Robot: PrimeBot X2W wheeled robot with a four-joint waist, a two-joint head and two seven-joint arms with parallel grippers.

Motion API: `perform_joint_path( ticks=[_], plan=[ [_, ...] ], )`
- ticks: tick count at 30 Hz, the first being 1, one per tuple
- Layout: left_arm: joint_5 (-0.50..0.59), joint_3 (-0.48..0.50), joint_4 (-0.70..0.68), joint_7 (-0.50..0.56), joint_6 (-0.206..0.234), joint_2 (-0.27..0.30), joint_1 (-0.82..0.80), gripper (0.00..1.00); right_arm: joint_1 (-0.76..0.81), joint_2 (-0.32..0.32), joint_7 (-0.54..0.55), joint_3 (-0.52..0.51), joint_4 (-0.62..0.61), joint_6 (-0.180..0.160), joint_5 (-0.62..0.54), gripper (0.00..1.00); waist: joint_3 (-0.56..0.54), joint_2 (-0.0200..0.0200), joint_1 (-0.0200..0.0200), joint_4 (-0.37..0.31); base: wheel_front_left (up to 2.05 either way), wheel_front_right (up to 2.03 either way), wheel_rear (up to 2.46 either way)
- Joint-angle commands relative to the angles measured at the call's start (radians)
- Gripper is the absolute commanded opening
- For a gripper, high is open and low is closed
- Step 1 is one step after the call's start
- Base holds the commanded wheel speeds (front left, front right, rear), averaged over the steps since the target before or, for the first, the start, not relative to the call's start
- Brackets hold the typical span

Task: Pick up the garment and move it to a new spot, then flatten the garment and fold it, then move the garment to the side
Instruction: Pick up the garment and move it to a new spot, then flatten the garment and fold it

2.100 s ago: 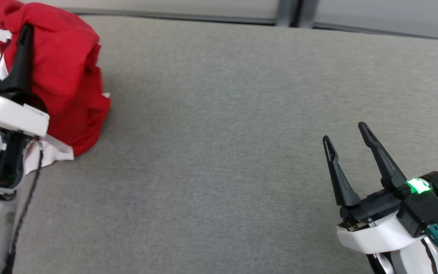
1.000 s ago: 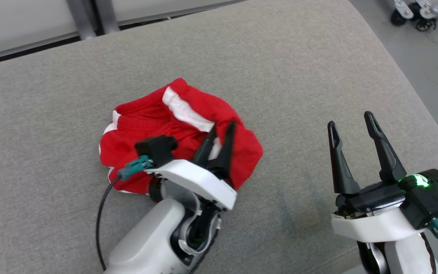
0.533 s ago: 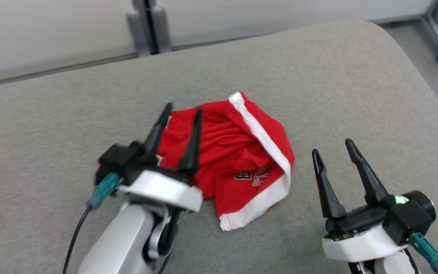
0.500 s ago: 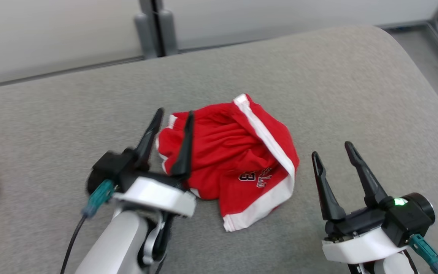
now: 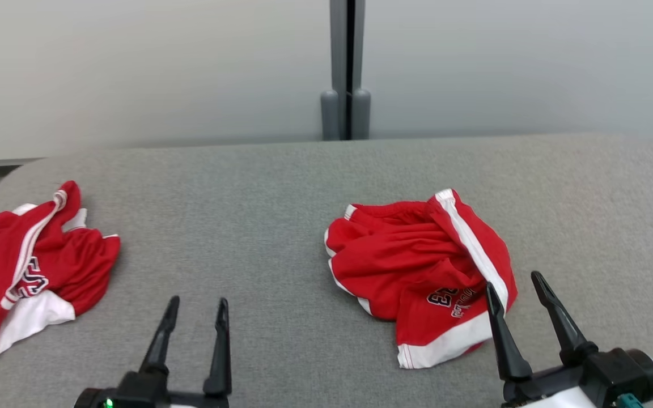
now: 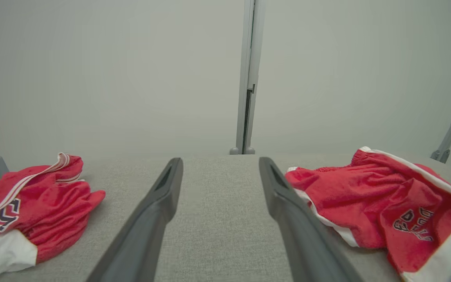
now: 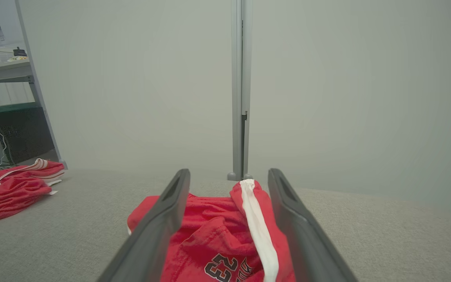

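Garment [image 5: 417, 266] crumpled on grey cushion [image 5: 247, 198]; left gripper [image 5: 199, 300], right gripper [image 5: 513, 280] both spread, empty.

Showed L gripper [image 5: 198, 300] and R gripper [image 5: 513, 280], each w/ two long, black, tapered fingers [image 5: 159, 345]. Carried green LED [image 5: 104, 403] at L base; black round housing [image 5: 641, 368] and teal connector [image 5: 626, 401] at R base.

a lab: grey partition panels [image 5: 134, 73], equipment shelf [image 7: 2, 71] with cables.
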Motion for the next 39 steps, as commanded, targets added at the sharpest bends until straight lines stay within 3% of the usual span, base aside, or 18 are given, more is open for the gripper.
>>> perform_joint_path(
  ticks=[1,13,39],
  plan=[
    [0.045,0.003,-0.01,-0.002,-0.013,0.0,0.026,1.0,0.022,0.001,-0.001,-0.005,0.002,-0.002,-0.001,1.0,-0.044,0.0,0.0,0.041,0.0,0.0,0.0],
    [0.119,-0.001,-0.036,-0.002,-0.049,-0.011,0.117,1.0,0.087,0.005,-0.001,-0.009,0.002,-0.002,-0.027,1.0,-0.079,0.0,0.0,0.048,0.0,0.0,0.0],
    [0.118,-0.024,-0.028,-0.002,-0.023,-0.012,0.09,1.0,0.079,0.003,-0.001,-0.016,0.006,-0.002,-0.03,1.0,-0.074,0.0,0.0,0.042,0.0,0.0,0.0]
  ],
)
